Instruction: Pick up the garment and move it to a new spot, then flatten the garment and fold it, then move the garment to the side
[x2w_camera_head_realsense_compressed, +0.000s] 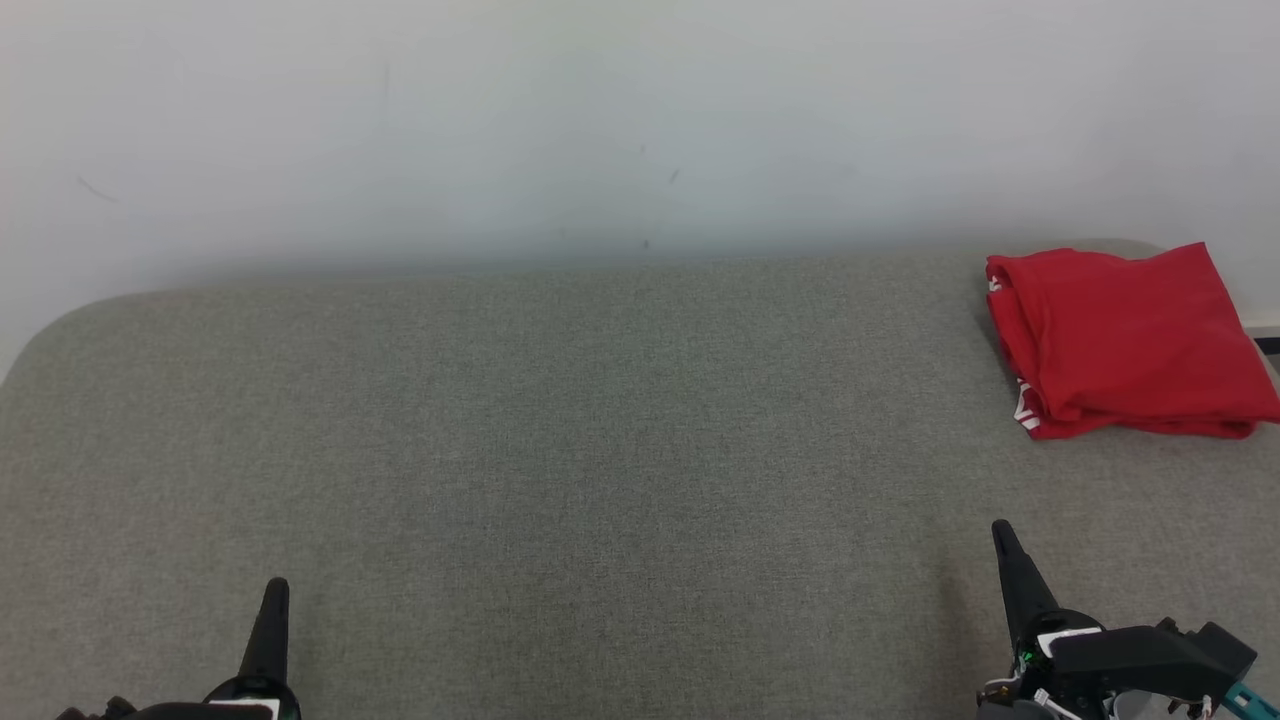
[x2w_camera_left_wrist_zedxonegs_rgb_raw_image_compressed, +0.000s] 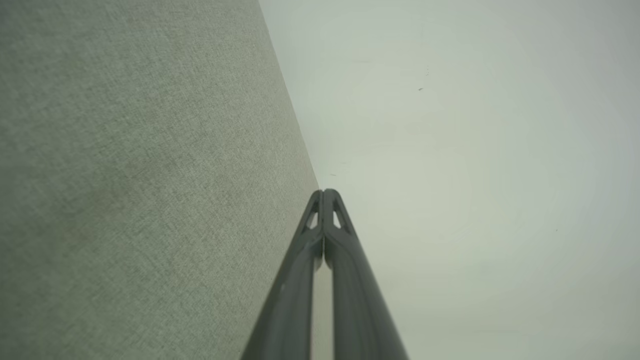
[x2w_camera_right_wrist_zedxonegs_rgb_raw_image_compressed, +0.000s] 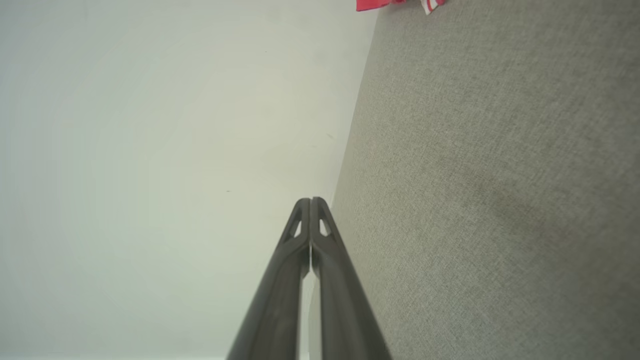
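Left gripper (x2w_camera_head_realsense_compressed: 276, 590) sat at lower left, fingers pressed together, holding nothing. Right gripper (x2w_camera_head_realsense_compressed: 1003, 535) at lower right, likewise closed and empty. Both hung over the grey fabric surface (x2w_camera_head_realsense_compressed: 560, 450). Folded red garment (x2w_camera_head_realsense_compressed: 1125, 340) lay at the far right corner, well apart from both, against the pale wall (x2w_camera_head_realsense_compressed: 600, 120).

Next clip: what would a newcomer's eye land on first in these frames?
The red garment stands out most. It is folded into a compact stack at the far right of the grey padded surface, close to the pale wall. Next come the two dark pincers at the near edge, the left pincer at lower left and the right pincer at lower right. Both are shut on nothing and well apart from the garment.
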